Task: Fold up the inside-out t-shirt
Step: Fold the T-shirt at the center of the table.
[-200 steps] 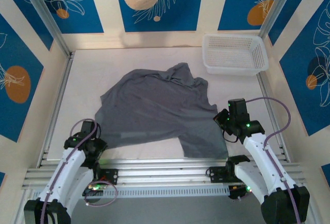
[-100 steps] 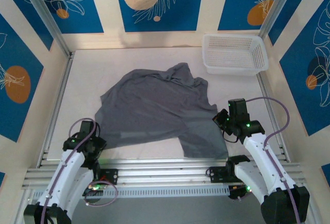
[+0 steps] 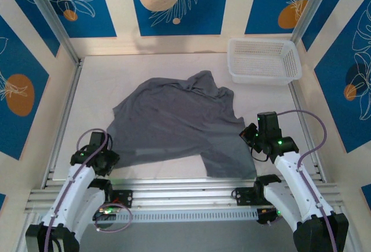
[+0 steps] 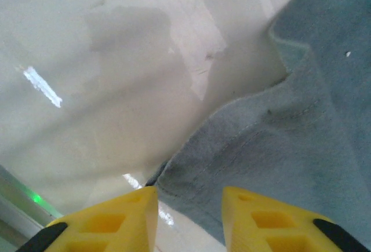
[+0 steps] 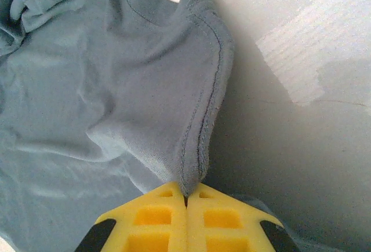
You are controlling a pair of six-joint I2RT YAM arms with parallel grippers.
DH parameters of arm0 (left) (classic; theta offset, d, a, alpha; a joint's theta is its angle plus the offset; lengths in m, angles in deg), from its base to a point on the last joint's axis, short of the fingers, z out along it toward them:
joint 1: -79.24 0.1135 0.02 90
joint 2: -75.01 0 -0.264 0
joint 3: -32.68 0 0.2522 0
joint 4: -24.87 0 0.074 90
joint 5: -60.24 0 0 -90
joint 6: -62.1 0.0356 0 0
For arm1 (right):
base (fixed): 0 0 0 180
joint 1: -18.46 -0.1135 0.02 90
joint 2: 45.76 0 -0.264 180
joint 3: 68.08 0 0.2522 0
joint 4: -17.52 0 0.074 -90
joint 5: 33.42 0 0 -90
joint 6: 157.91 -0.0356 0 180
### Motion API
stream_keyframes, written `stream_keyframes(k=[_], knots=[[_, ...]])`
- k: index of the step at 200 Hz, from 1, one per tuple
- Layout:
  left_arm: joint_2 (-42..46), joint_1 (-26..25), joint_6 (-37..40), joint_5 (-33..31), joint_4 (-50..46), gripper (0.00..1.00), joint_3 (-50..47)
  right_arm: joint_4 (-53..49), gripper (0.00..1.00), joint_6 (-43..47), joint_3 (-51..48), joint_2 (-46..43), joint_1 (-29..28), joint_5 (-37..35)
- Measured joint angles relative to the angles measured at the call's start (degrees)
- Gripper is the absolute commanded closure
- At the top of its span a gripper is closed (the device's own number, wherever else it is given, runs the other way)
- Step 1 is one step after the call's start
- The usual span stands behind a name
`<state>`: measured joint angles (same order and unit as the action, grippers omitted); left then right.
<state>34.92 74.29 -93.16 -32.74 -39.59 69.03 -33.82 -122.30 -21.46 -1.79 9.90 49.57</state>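
Top view: bright, even, diffuse light; shadows faint. Left wrist view: white glare streaks on table (image 4: 69,124) left of left gripper (image 4: 188,197), grey shadow patch above-left; yellow fingers (image 4: 110,223) slightly soft. Right wrist view: t-shirt (image 5: 116,90) sharp, dark shadow just right of fold above right gripper (image 5: 186,197).

The grey t-shirt (image 3: 177,126) is laid out flat but wrinkled in the middle of the tabletop (image 3: 116,78). Stitched seams are seen. One right edge is pulled up.

A grey t-shirt (image 3: 174,124) lies rumpled on the white table (image 3: 98,84). A white basket (image 3: 265,80) sits in the far right corner, well apart. The right fingers (image 3: 250,134) seem to touch the shirt's edge.
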Motion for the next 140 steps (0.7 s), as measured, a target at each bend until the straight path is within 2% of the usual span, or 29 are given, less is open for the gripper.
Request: stream_keyframes(k=[13,33,49,101,122,140], knots=[[-0.33,0.0,0.0,-0.11,0.72,0.66,-0.04,-0.26,1.0,0.0,0.0,0.0,0.02,-0.02],[-1.68,0.0,0.15,-0.24,1.7,0.56,-0.17,-0.63,1.0,-0.02,0.0,0.0,0.0,0.0],[-2.73,0.0,0.61,-0.46,2.03,0.54,-0.55,-0.85,1.0,-0.02,0.0,-0.04,0.0,-0.02],[-5.25,0.0,1.18,-0.5,2.8,0.57,-0.63,-1.07,1.0,-0.44,0.0,-0.04,0.0,-0.02],[-6.62,0.0,1.29,-0.48,4.09,0.6,-0.68,-1.07,1.0,-0.61,0.0,-0.04,0.0,-0.02],[-6.99,0.0,1.36,-0.44,5.03,0.68,-0.76,-1.22,1.0,-0.63,0.0,-0.04,0.0,-0.02]])
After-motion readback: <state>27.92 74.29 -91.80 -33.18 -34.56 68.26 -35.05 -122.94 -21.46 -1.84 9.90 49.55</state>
